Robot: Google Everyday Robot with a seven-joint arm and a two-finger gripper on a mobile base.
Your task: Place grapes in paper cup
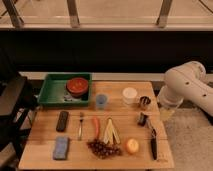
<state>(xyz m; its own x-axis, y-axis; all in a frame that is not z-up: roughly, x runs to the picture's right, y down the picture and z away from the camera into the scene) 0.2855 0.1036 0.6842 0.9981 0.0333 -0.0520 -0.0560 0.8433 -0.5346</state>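
Dark wall and railing posts stand behind a pale wooden desk (45, 137). At its far left corner sits a green tray (46, 95) with a red bowl (77, 86) inside. In front of the tray lies a flat black bar-shaped object (62, 120), and nearer the front edge a blue sponge (61, 147). Next come a fork (80, 125), then a bluish cup (101, 101) standing just right of the tray, with an orange carrot (96, 126) in front of it. The grapes (102, 148) lie loose on the desk near the front edge, just below the carrot and a yellow-green husk-like item (111, 132). The paper cup (129, 95) stands upright toward the back, well apart from the grapes. A round yellow-orange fruit (132, 145) rests just right of the grapes. A small metal cup (145, 102) stands beside the paper cup, and a dark-handled tool (153, 142) lies near the right edge. The white arm (187, 87) bends in from the right, and its claw (166, 112) hangs at the desk's right edge, spread wide and holding nothing
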